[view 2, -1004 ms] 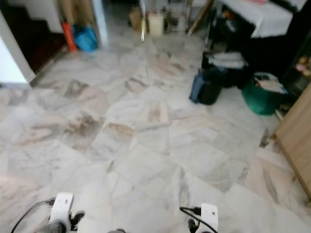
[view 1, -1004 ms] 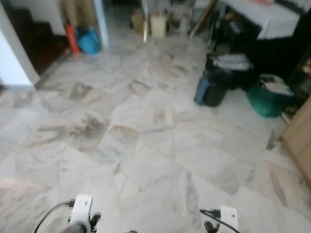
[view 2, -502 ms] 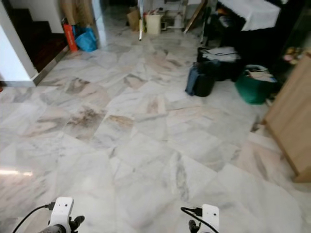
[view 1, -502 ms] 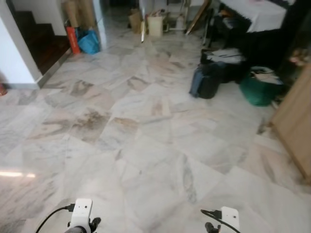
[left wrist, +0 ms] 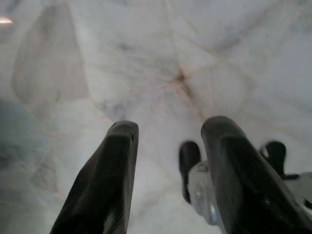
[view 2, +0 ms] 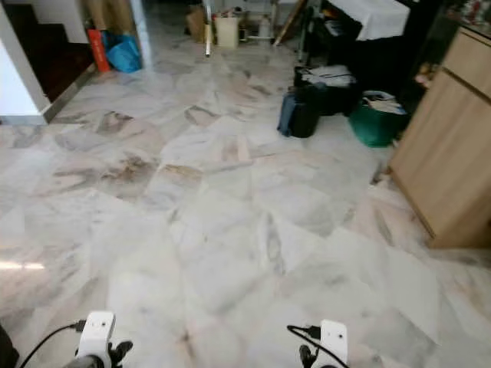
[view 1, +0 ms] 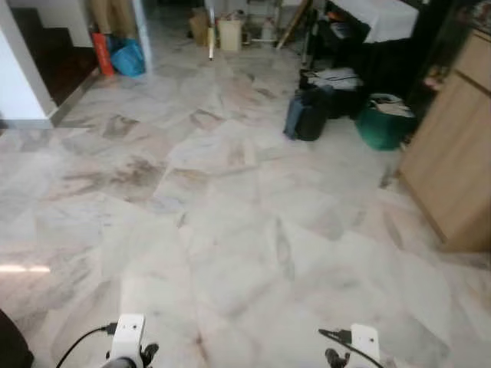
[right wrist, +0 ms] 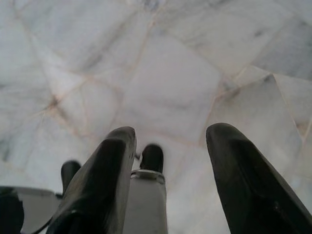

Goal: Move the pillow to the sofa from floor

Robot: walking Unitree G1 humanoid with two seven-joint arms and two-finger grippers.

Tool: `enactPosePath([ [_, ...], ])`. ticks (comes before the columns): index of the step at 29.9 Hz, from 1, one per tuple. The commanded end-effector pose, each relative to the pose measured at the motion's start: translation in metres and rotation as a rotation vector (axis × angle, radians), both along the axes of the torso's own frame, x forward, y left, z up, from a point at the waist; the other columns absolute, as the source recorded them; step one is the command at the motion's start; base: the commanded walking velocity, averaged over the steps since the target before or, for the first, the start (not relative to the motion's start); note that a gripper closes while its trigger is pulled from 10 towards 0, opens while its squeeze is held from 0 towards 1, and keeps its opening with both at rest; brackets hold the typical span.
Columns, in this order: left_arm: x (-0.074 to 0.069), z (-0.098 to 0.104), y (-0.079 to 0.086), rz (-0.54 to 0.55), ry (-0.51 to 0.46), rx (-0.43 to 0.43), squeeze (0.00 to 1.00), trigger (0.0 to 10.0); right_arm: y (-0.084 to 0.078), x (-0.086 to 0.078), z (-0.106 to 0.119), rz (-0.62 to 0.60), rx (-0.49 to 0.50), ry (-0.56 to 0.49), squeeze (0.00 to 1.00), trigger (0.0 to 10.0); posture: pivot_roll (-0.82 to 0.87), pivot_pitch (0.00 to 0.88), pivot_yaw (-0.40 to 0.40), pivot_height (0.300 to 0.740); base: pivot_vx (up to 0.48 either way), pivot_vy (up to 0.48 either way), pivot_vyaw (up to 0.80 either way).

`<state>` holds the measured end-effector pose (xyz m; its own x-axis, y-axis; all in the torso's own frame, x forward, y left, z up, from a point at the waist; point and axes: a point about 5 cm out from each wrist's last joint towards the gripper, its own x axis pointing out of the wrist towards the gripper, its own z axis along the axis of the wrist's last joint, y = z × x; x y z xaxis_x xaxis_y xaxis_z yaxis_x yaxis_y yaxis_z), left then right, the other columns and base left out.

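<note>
Pale marble floor (view 1: 230, 230) stretches ahead of me, and I make out no pillow or sofa on it. Both arms hang low at the bottom edge of the eye views, the left wrist (view 1: 128, 340) and the right wrist (view 1: 362, 343) showing as white blocks. In the left wrist view my left gripper (left wrist: 170, 127) is open over bare tiles, nothing between its fingers. My right gripper (right wrist: 173, 132) is open too, also above bare floor.
A wooden cabinet (view 1: 453, 153) stands at the right. Dark bags (view 1: 307, 115) and a green basket (view 1: 381, 126) lie before a table with a white cloth (view 1: 376, 15). Far left are a blue bag (view 1: 126, 57), a white wall corner (view 1: 19, 84) and dark stairs.
The whole picture has slid left, so the camera has turned right; the wooden cabinet now fills more of the right side. Both arms hang as before.
</note>
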<state>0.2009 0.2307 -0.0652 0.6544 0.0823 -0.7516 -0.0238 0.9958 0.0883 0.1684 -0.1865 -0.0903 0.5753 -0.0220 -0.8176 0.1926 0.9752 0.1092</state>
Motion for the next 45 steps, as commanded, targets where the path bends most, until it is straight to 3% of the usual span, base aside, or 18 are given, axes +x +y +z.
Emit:
enactPosePath([
  [1, -0.0041, -0.0029, -0.0009, 0.017, 0.021, -0.014, 0.00, 10.0, -0.0002, 0.0022, 0.0009, 0.003, -0.003, -0.003, 0.00, 10.0, 0.09, 0.000, -0.051, 0.740, -0.368, 0.000, 0.00],
  [45, -0.0034, -0.0019, 0.0020, 0.019, 0.021, -0.003, 0.00, 10.0, 0.0024, 0.0032, 0.0010, 0.032, -0.006, 0.002, 0.00, 10.0, 0.10, 0.000, -0.047, 0.740, -0.351, 0.000, 0.00],
])
